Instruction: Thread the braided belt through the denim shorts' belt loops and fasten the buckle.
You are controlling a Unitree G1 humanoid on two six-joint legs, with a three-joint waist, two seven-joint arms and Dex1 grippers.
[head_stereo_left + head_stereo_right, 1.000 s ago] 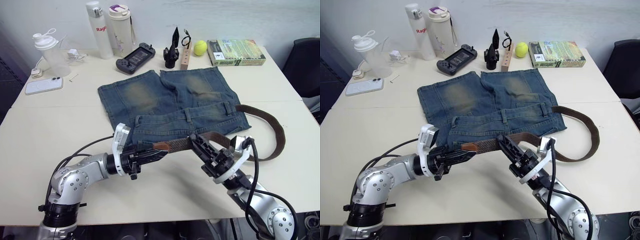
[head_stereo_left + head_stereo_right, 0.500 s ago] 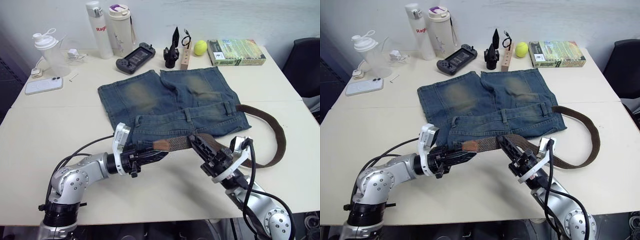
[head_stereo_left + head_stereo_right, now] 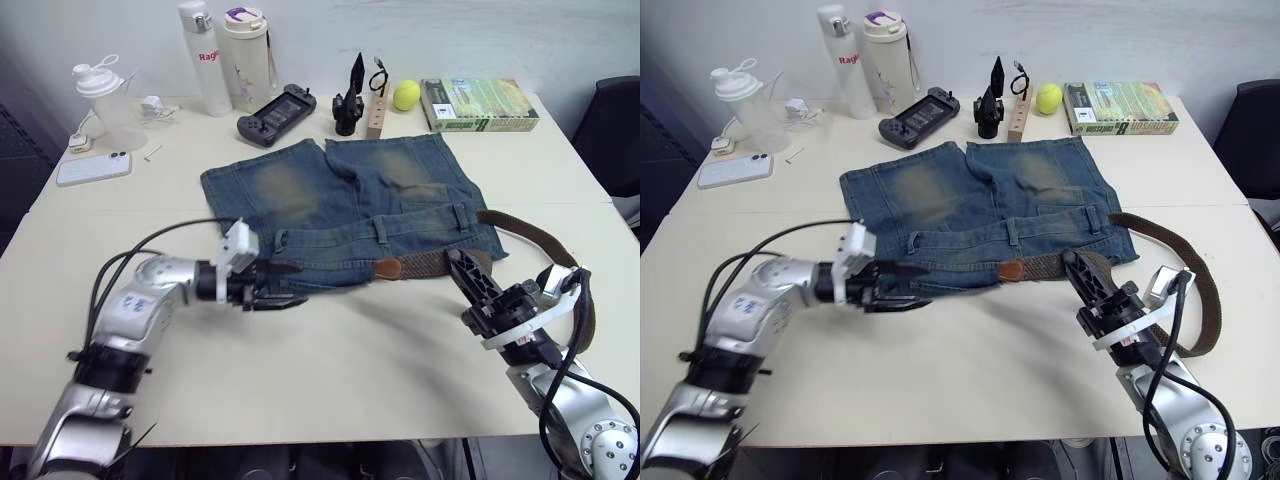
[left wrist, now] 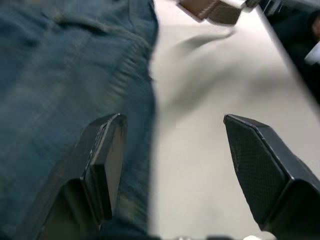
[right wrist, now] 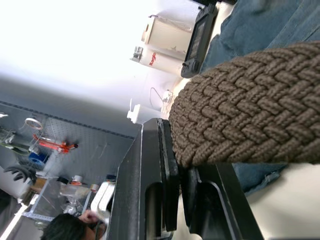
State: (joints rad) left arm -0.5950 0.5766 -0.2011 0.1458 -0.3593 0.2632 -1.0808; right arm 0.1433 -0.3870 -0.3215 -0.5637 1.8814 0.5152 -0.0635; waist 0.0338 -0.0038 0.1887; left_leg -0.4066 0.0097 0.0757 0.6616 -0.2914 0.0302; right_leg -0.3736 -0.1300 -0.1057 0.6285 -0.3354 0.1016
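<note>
The denim shorts (image 3: 340, 195) lie flat on the table, waistband toward me, with belt loops (image 3: 381, 230) showing along it. My left gripper (image 3: 283, 283) is open at the waistband's left end, one finger (image 4: 107, 160) over denim and the other over bare table. The braided belt's end is held up above the waistband's front edge, and its tan tip (image 3: 388, 267) is free near the middle. My right gripper (image 3: 458, 265) is shut on the woven strap (image 5: 250, 125) just right of that tip. The rest of the belt curves round behind my right arm. The buckle is hidden.
Along the far edge stand a shaker bottle (image 3: 100, 90), a phone (image 3: 93, 168), two tall bottles (image 3: 245, 50), a game controller (image 3: 272, 102), a black stand (image 3: 350, 100), a tennis ball (image 3: 405, 95) and a book (image 3: 478, 104). Bare table (image 3: 330, 370) lies in front.
My left gripper has opened, let go of the belt's tan tip and moved left to the waistband's end. The right gripper has drawn the belt to the right.
</note>
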